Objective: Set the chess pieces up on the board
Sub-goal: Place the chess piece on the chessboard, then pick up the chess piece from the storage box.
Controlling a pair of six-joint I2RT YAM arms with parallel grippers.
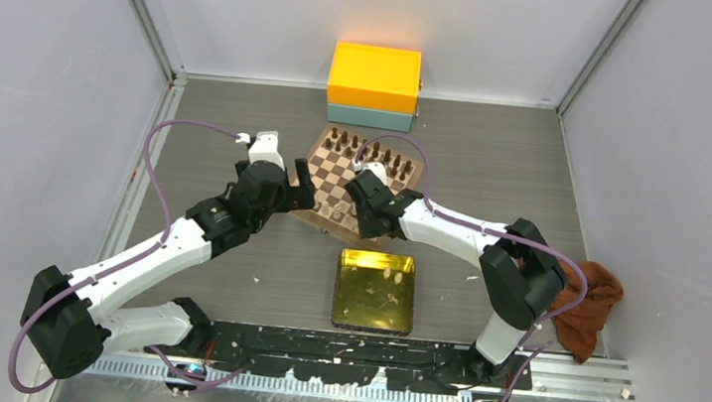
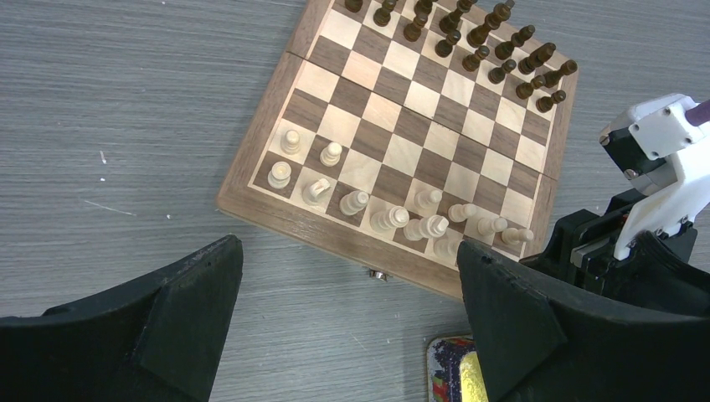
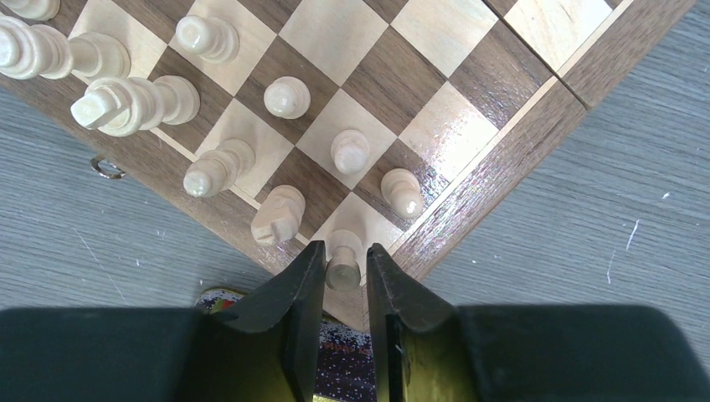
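Note:
The board (image 1: 356,166) lies at mid-table, dark brown pieces (image 1: 368,147) along its far side. Several cream chess pieces (image 2: 393,219) stand on its two near rows. My right gripper (image 3: 345,251) hangs over the board's (image 3: 469,75) near right corner, jaws open only a little around a cream piece (image 3: 344,266) that stands upright on the corner square, with a thin gap beside it. In the top view the right gripper (image 1: 375,218) covers that corner. My left gripper (image 2: 347,247) is wide open and holds nothing, above bare table just off the board's (image 2: 419,126) near edge, at its left corner (image 1: 301,190).
A shiny gold tin tray (image 1: 374,291) sits just in front of the board with a few pale pieces (image 1: 389,276) in it. An orange box on a teal one (image 1: 375,78) stands behind the board. A rust cloth (image 1: 589,300) lies at the right edge.

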